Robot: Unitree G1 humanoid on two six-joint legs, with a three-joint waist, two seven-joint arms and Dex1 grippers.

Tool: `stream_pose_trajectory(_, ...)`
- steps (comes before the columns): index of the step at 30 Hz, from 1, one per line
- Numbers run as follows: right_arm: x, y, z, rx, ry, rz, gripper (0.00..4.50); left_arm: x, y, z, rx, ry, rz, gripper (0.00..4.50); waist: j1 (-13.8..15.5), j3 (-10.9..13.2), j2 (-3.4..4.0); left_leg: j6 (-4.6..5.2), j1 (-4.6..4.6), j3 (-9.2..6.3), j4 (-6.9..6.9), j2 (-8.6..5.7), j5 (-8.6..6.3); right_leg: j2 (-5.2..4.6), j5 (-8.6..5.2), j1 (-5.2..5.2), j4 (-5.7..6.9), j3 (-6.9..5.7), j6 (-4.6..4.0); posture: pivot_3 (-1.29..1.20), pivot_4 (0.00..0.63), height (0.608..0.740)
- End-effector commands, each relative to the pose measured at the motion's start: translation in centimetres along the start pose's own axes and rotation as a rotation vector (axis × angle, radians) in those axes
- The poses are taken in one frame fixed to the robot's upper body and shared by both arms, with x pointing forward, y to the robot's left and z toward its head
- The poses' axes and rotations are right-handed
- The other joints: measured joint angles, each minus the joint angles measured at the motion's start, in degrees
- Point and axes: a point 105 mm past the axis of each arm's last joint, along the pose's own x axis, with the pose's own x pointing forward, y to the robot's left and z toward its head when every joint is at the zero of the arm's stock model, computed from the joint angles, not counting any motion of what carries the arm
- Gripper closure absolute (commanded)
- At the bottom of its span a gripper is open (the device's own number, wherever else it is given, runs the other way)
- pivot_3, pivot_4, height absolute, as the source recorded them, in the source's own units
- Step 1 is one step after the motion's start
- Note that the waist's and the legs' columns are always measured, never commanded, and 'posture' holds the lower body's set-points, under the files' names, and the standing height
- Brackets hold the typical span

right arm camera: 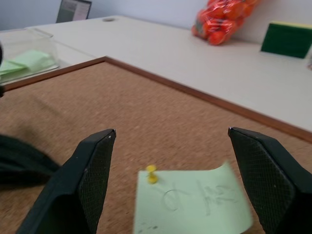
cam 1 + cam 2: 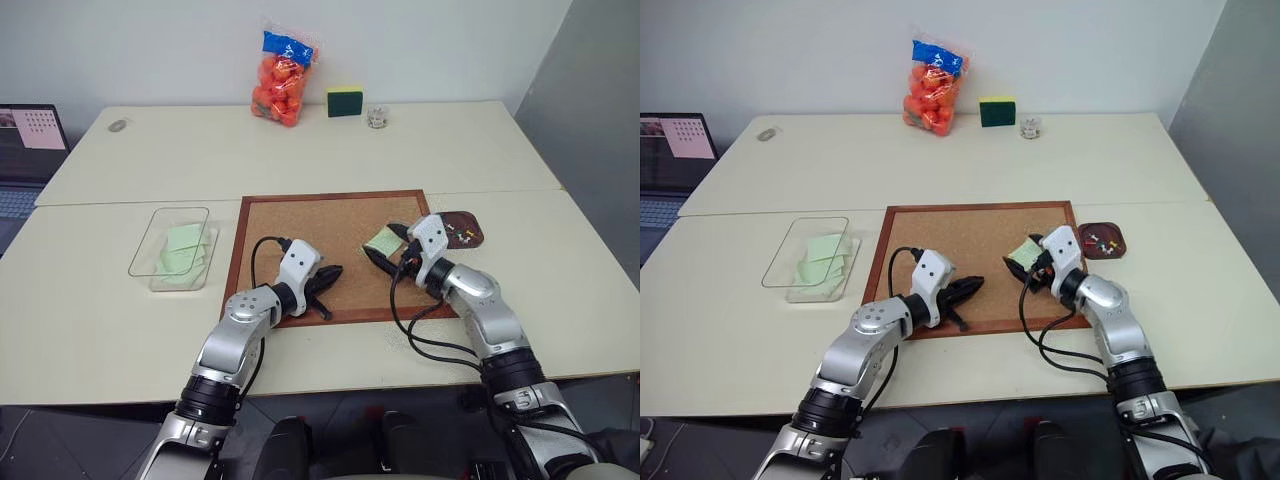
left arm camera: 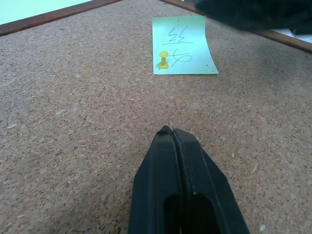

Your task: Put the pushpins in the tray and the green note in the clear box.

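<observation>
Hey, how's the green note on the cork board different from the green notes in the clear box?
The green note on the cork board is pinned by a yellow pushpin and has handwriting on it; the green notes in the clear box show no pin and no writing I can make out. The board note is single; the boxed ones overlap in a loose pile. All are pale-green paper squares.

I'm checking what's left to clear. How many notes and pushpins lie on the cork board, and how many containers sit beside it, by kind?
green note: 1
yellow pushpin: 1, stuck in the note
clear box: 1
tray: 1
Total: 4
</observation>
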Motion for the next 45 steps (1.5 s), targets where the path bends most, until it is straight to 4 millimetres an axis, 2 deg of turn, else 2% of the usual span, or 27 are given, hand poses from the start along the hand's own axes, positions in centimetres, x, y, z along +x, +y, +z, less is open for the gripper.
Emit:
stream_pose_trajectory(1,0.6,0.3,0.4,-0.008,0.001,0.015,0.59,0.1,-0.4,-0.9,-0.006,0.032,-0.001,4.5,0.01,0.0,0.0,0.0,0.0,0.0,0.0,0.0,0.0,0.0,0.0,0.0,0.0,0.0,0.0,0.0,0.15,0.74)
stream_pose_trajectory(12,2.1,1.1,0.0,0.025,0.02,0.042,0.59,-0.1,-0.5,-1.0,-0.01,0.031,0.009,4.5,-0.06,0.0,0.0,0.0,0.0,0.0,-0.01,0.0,0.0,0.01,0.0,-0.01,0.0,0.0,0.0,0.0,0.15,0.74)
stream_pose_trajectory(20,2.8,1.0,-0.4,0.041,0.033,0.029,0.59,-0.2,-0.3,-0.9,-0.012,0.03,0.017,4.5,-0.15,0.0,0.0,0.0,0.0,0.0,-0.01,0.01,0.0,0.01,0.0,-0.01,0.0,0.0,0.0,0.0,0.15,0.74)
stream_pose_trajectory(21,2.8,1.0,-0.4,0.043,0.033,0.028,0.95,-0.2,-0.3,-0.9,-0.012,0.029,0.018,4.5,-0.15,0.0,0.0,0.0,0.0,0.01,-0.01,0.01,0.0,0.02,0.0,-0.01,0.0,0.01,0.0,0.0,0.15,0.74)
stream_pose_trajectory(24,3.0,1.0,-0.5,0.047,0.035,0.026,1.42,-0.1,-0.2,-0.8,-0.013,0.027,0.02,4.5,-0.16,0.0,0.0,0.0,0.03,0.02,-0.01,0.01,0.0,0.02,0.0,0.0,0.01,0.02,0.0,0.0,0.15,0.74)
stream_pose_trajectory(31,3.0,0.8,-0.7,0.052,0.039,0.016,2.95,-0.2,-0.2,-0.8,-0.012,0.028,0.024,4.5,-0.17,0.0,0.0,0.0,0.04,0.01,-0.01,0.01,0.0,0.02,0.0,0.0,0.02,0.02,-0.01,0.0,0.15,0.74)
stream_pose_trajectory(39,3.1,0.3,-0.6,0.042,0.036,-0.012,4.43,0.0,-0.3,-0.7,-0.013,0.024,0.022,4.5,-0.17,0.0,0.0,0.0,0.04,0.01,-0.01,0.01,0.0,0.02,0.0,0.0,0.02,0.02,-0.01,0.0,0.15,0.74)
stream_pose_trajectory(45,2.9,-0.2,-0.6,0.036,0.034,-0.029,4.49,0.0,-0.4,-0.8,-0.017,0.026,0.02,4.5,-0.17,0.0,0.0,0.0,0.04,0.01,0.0,0.01,0.0,0.02,0.01,0.01,0.03,0.01,-0.01,0.0,0.15,0.74)
